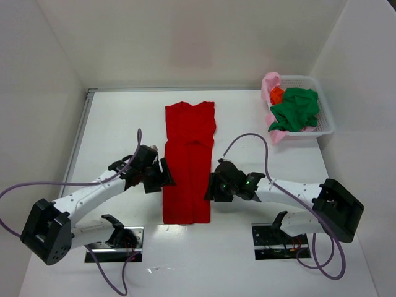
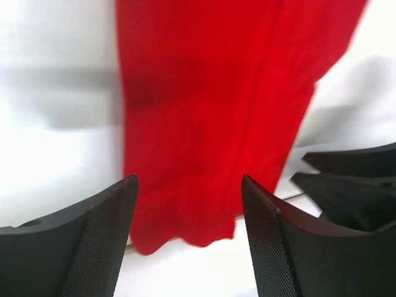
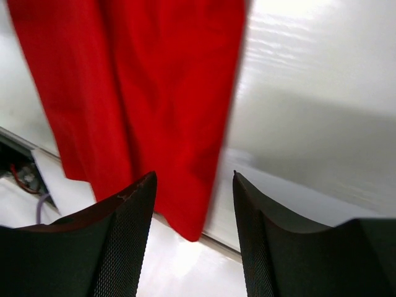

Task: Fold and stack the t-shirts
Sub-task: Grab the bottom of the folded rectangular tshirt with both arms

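A bright red t-shirt (image 1: 189, 161) lies on the white table as a long narrow strip, its collar end toward the back. My left gripper (image 1: 166, 176) sits at the strip's left edge, low over the table. My right gripper (image 1: 211, 187) sits at its right edge, opposite. In the left wrist view the left gripper (image 2: 189, 177) is open, and the red cloth (image 2: 210, 111) lies beyond its tips. In the right wrist view the right gripper (image 3: 193, 174) is open too, with the shirt's near right corner (image 3: 185, 210) just past its fingers. Neither holds cloth.
A white lattice basket (image 1: 327, 117) stands at the back right, holding a dark green shirt (image 1: 297, 108), a pale pink one (image 1: 270, 83) and an orange one (image 1: 276, 94). White walls close in the table on three sides. Two metal base plates (image 1: 117, 244) sit at the near edge.
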Controlling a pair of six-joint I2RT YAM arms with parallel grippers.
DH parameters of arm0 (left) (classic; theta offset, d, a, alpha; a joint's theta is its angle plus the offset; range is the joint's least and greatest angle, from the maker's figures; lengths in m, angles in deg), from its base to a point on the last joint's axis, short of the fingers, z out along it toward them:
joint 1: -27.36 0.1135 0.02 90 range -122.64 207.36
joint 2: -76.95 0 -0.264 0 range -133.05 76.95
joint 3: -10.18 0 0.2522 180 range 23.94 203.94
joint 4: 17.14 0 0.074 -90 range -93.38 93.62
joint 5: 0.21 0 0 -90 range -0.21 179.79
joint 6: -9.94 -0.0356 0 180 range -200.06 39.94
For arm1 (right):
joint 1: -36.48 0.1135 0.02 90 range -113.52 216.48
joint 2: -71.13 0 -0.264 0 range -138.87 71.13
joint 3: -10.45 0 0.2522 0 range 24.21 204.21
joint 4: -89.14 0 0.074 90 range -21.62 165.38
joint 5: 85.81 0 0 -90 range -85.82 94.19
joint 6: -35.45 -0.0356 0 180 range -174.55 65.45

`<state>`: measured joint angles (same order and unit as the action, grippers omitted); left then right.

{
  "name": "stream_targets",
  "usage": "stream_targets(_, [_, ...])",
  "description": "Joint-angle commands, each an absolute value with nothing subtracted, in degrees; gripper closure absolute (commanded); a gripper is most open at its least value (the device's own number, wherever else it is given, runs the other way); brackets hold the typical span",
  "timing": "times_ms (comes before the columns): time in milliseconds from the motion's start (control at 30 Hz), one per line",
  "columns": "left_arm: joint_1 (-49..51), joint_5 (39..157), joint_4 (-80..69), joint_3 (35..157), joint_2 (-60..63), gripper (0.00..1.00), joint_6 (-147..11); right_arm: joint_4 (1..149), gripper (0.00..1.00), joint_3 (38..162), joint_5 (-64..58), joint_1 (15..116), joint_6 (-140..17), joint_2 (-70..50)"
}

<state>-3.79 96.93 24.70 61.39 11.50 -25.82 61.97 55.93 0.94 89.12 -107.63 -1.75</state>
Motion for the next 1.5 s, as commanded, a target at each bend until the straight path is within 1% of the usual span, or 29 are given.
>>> stream_targets(0, [-3.93, 94.45, 23.87, 65.15, 9.64, 0.25, -26.27, 62.55, 0.42, 59.88, 3.57, 89.74, -107.37, -1.63])
stream_targets(100, [-3.93, 94.45, 23.87, 65.16, 7.78, 0.25, -26.89, 62.55, 0.42, 59.89, 1.30, 89.74, -106.84, -5.06])
stream_targets(200, [-5.06, 94.98, 24.39, 63.33, 8.74, 0.24, -26.28, 62.55, 0.42, 59.28, 0.23, 89.74, -106.84, -5.07])
stream_targets(300, [-5.07, 97.34, 23.78, 60.51, 11.99, 0.21, -23.39, 62.55, 0.42, 57.26, 0.23, 89.74, -106.84, -2.26])
stream_targets(400, [-6.29, 99.19, 23.17, 58.05, 13.40, 0.21, -22.24, 62.55, 0.42, 56.12, -1.87, 89.74, -106.84, -1.21])
stream_targets(733, [-12.44, 102.01, 26.67, 57.43, 12.79, 0.21, -19.33, 61.32, 0.42, 56.11, -6.70, 90.80, -105.70, -2.34])
stream_targets(1033, [-13.51, 103.33, 30.64, 53.30, 15.68, 0.21, -18.19, 60.18, 0.42, 54.44, -8.65, 93.96, -106.23, -2.87])
stream_targets(1133, [-13.51, 103.86, 30.64, 52.77, 16.21, 0.21, -16.87, 59.65, 0.42, 54.44, -9.26, 94.48, -106.23, -4.09])
stream_targets(1233, [-13.51, 103.33, 30.64, 52.15, 16.22, 0.23, -16.87, 59.65, 0.43, 55.06, -9.26, 95.10, -106.23, -6.03])
stream_targets(1467, [-13.51, 103.33, 29.33, 53.29, 11.65, 0.25, -18.01, 59.65, 0.48, 57.87, -9.26, 96.95, -105.61, -11.21])
